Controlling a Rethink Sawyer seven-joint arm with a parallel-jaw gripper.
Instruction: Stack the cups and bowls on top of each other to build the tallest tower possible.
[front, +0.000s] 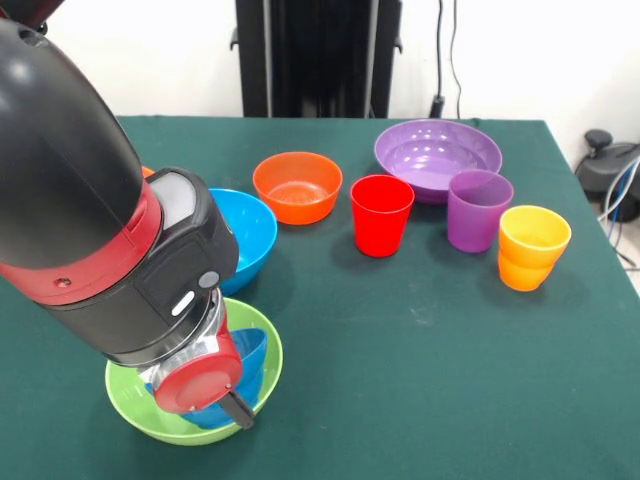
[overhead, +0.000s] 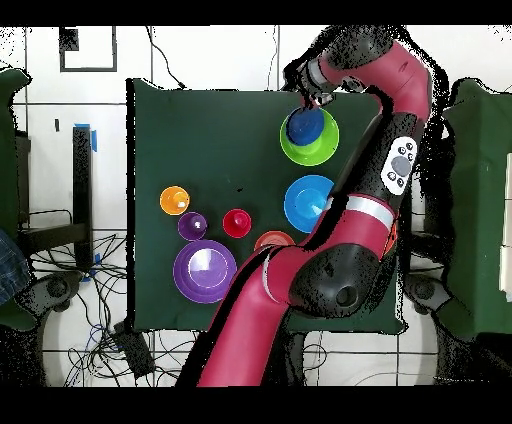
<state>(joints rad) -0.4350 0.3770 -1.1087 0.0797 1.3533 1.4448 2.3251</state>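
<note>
On the green table (front: 420, 330), seen from the front, the lime bowl (front: 135, 410) sits at about seven o'clock with the dark blue bowl (front: 245, 362) nested inside it. The arm's wrist hangs right over that pair, and the pincer (front: 232, 405) is above the bowls' near edge; whether it is open or closed I cannot tell, since the wrist hides it. The light blue bowl (front: 250, 235) stands just beyond the lime one, at nine o'clock. The small orange bowl (front: 297, 186) is at eleven o'clock, the wide purple bowl (front: 437, 155) at one. The red cup (front: 381, 215) stands near the centre, with the purple cup (front: 479, 209) and then the orange cup (front: 533, 247) at two to three o'clock, each upright and apart.
</note>
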